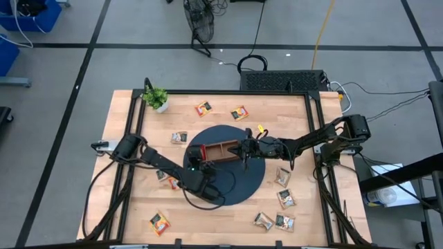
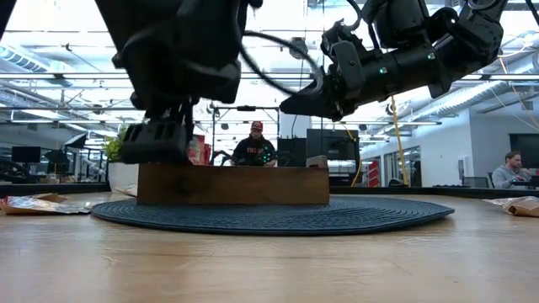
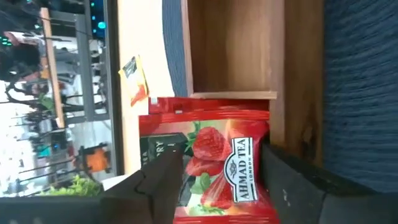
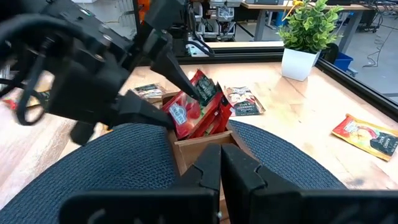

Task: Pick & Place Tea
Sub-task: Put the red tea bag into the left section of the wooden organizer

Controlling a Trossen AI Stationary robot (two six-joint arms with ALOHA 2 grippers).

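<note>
we see our left gripper (image 4: 186, 102) open around a red tea sachet (image 3: 214, 165), flat and glossy, printed with strawberries and green leaves, with "ahmad tea london" readable on a white emblem. the dark matte fingers (image 3: 158, 186) stand apart on either side of it, and it leans tilted in the end compartment of the wooden tray (image 1: 223, 150), whose smooth brown walls and thin divider lie just past the fingertips. more red sachets seem to stand in that same compartment beneath it. the tray rests on a round, dark blue woven mat (image 1: 249, 183) with a ribbed texture.

our right gripper (image 4: 221, 171) hovers at the tray's opposite end, its two black fingers closed together with nothing between them.

beyond the left gripper, loose sachets lie on the pale wood table (image 1: 325, 214), among them an orange sachet (image 4: 367, 135) near a green potted plant (image 4: 305, 31) in a white pot.
</note>
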